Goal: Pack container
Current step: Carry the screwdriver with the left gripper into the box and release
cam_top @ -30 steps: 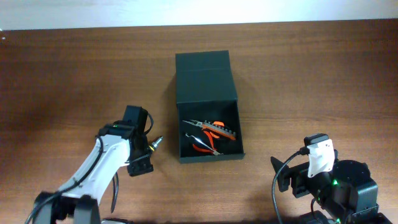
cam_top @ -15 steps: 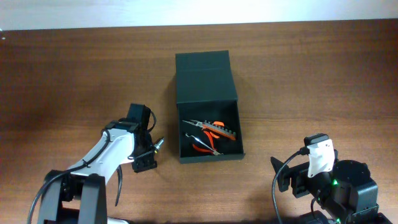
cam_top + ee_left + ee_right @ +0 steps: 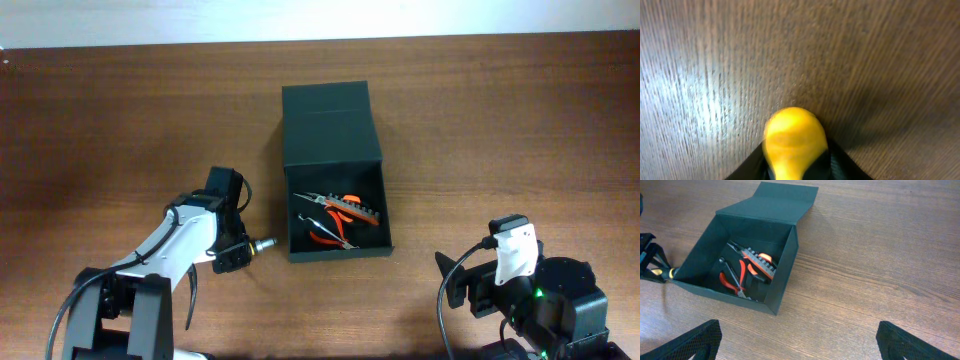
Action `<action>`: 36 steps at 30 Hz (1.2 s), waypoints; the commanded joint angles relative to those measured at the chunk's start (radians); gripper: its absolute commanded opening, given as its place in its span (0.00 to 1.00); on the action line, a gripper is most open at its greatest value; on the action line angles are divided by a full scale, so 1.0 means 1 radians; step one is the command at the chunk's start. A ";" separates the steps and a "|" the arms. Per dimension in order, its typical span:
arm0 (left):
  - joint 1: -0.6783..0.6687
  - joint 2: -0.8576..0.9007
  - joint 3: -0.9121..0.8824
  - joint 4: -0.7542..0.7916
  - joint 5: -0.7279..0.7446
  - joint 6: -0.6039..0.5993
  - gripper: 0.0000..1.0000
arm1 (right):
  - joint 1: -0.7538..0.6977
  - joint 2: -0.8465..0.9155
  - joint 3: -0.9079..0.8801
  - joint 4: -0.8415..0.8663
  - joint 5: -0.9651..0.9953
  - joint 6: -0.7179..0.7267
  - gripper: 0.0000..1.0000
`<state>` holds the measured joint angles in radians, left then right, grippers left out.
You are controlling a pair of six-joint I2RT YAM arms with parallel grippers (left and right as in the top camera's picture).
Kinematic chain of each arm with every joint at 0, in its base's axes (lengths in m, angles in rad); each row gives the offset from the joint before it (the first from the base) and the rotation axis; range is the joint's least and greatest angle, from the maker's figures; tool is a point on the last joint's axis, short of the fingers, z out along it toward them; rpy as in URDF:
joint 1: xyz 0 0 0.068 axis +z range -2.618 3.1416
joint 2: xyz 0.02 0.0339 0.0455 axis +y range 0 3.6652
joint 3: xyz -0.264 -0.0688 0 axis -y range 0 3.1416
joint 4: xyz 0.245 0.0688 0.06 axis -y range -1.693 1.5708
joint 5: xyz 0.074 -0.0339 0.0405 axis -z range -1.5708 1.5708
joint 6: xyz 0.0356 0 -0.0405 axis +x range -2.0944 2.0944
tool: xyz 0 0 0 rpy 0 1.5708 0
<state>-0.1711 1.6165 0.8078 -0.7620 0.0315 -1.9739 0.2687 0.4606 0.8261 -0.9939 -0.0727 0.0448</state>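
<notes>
My left gripper (image 3: 243, 246) is clenched on a yellow-handled tool (image 3: 795, 139), likely a screwdriver. The rounded yellow butt sits right between my fingers in the left wrist view, low over bare wood. I hold it lying flat with its metal tip poking out past my fingertips toward the box. I reckon that lines it up to clear the wall and drop in.

Just beyond that tip sits the container (image 3: 332, 253), its near wall close to my left fingers but not touching. It is dark green-black, matte and squarish, and its flap lid (image 3: 330, 125) is folded back flat on the far side, so the mouth is wide open. Inside are orange-handled pliers (image 3: 325, 232), with a bit rack (image 3: 358, 210) lying aslant beside them. There is room left along the wall nearest my left fingers.

My right gripper (image 3: 800, 342) is released, with the fingers spread wide and nothing between them. The container lies ahead of them and to their left, well apart. That hand is parked out of the way, I'd judge.
</notes>
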 commanded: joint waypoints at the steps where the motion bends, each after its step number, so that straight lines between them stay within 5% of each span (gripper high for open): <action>1: 0.004 0.020 -0.010 -0.008 0.008 0.011 0.24 | -0.008 -0.008 -0.003 0.003 -0.006 0.001 0.99; 8: 0.004 -0.024 -0.007 0.022 0.018 0.015 0.17 | -0.008 -0.008 -0.003 0.003 -0.006 0.001 0.99; 17: 0.004 -0.341 0.007 0.021 -0.054 0.016 0.14 | -0.008 -0.008 -0.003 0.003 -0.006 0.001 0.99; 22: -0.005 -0.451 0.075 0.021 -0.053 0.153 0.13 | -0.008 -0.008 -0.003 0.003 -0.006 0.001 0.99; 28: -0.131 -0.371 0.264 0.021 -0.053 0.332 0.13 | -0.008 -0.008 -0.003 0.003 -0.005 0.001 0.99; 36: -0.330 -0.071 0.437 0.022 -0.030 0.345 0.13 | -0.008 -0.008 -0.003 0.003 -0.006 0.001 0.99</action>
<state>-0.4564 1.4380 1.2083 -0.7364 -0.0208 -1.6665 0.2687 0.4606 0.8261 -0.9932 -0.0727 0.0448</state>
